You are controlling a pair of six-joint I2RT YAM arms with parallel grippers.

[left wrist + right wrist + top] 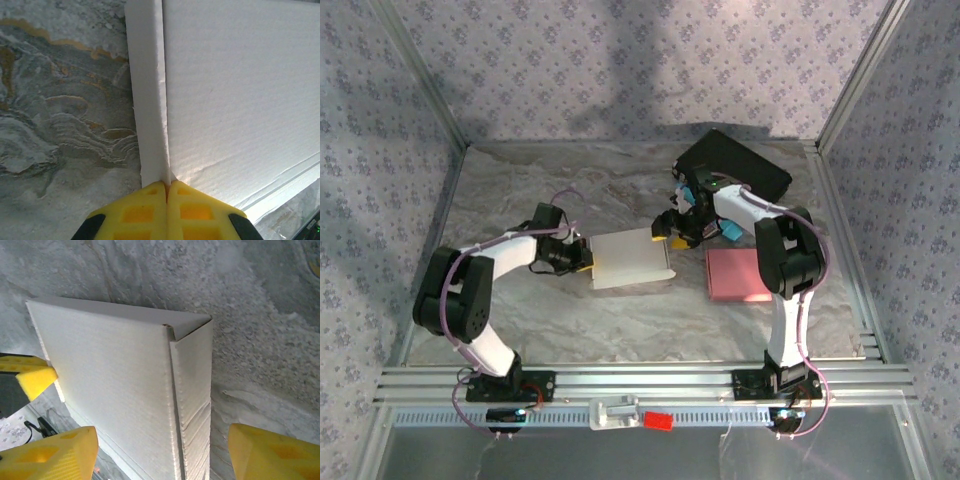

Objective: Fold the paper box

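No readable text, labels, brands or numbers in any view. Paper box faces are plain white corrugated board, no print. Pink sheet and black case on the desk look blank at this resolution. Red part on the front rail is too small to tell if it's marked.
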